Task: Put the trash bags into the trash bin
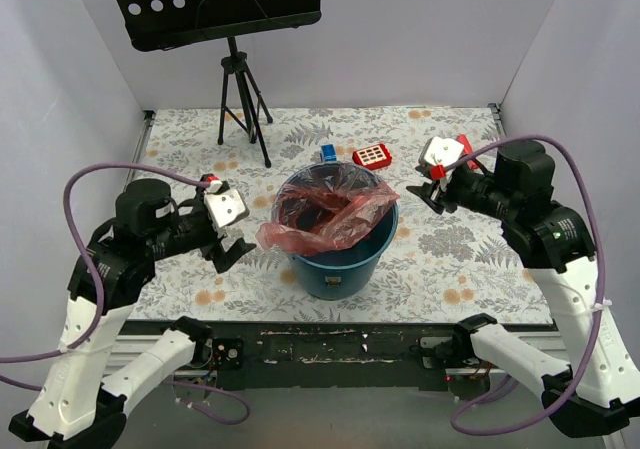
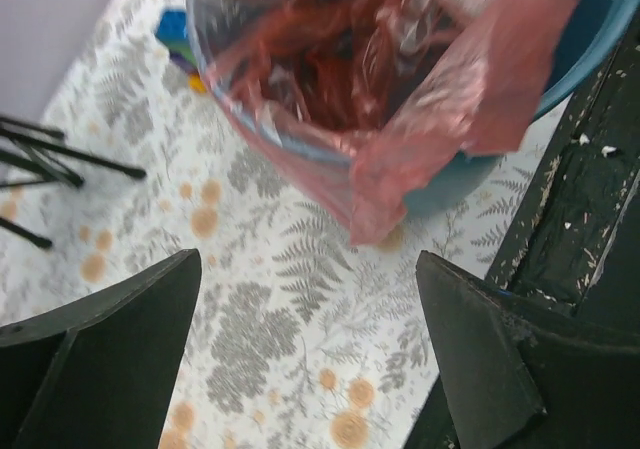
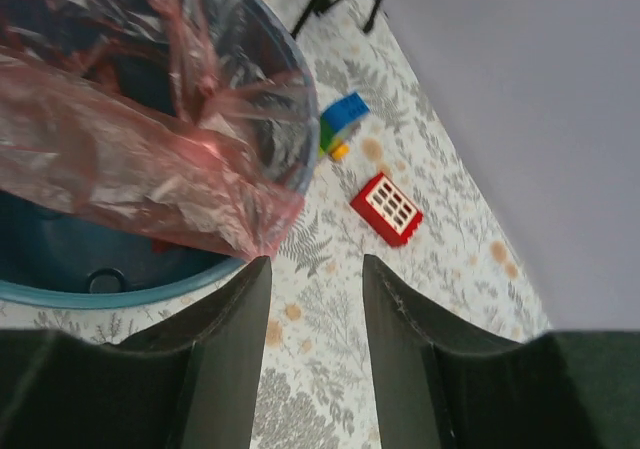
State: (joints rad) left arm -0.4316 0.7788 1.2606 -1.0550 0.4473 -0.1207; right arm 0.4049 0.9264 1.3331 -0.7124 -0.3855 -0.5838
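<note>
- While draped over the bin (image 1: 340, 269) rim: pink bag (image 1: 320, 224), flap outside, near left claw (image 2: 305, 269) — wide, empty.
- Right claw (image 3: 315, 264) narrower, parted, empty.
- Behind: red box (image 1: 372, 155), blue block (image 1: 327, 153), tripod (image 1: 240, 89).

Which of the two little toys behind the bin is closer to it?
The blue-topped block stack, beside the rim of the teal bin; the red box with white squares lies farther right.

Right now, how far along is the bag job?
Mostly done: the bag sits in the bin, film over its far rim. In hand: nothing; left gripper and right gripper are open beside it. Left: a flap hangs outside the near-left rim.
</note>
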